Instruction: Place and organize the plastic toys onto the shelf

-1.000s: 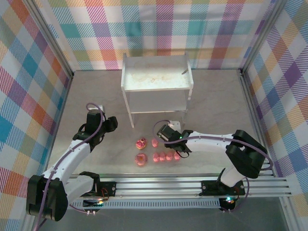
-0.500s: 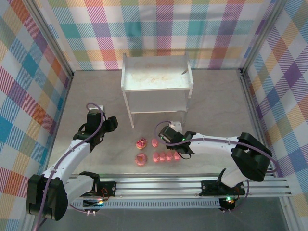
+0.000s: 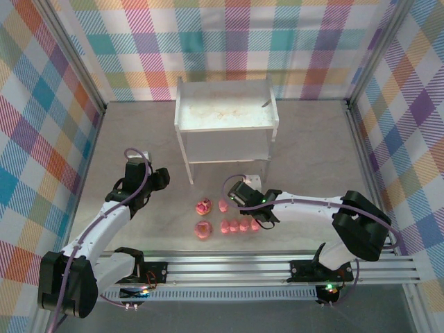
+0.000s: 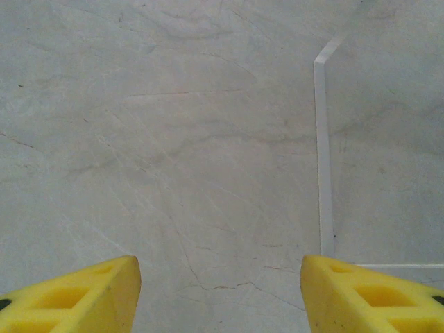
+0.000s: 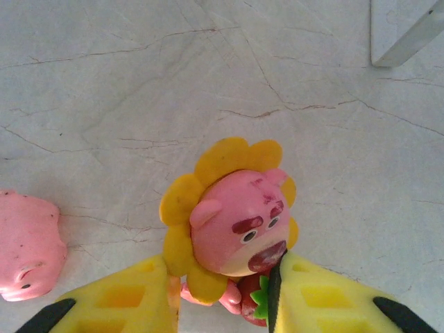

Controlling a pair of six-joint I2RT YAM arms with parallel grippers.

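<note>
Right gripper (image 5: pixel 220 269) part open and closing, just short of the yellow-petalled figure (image 5: pixel 232 222), on the tabletop (image 5: pixel 104 83) between the shelf (image 3: pixel 225 114) and the near edge; a pig (image 5: pixel 28 250) lies beside it. Left gripper (image 4: pixel 222 277) open above the tabletop.

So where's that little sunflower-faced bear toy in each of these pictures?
Top external: sunflower bear at the left end of the far toy row.
Right wrist: bottom centre, just beyond the yellow fingertips of the right gripper.
Left wrist: not in view.
Shared landmark: the shelf, by its white legs.
</note>
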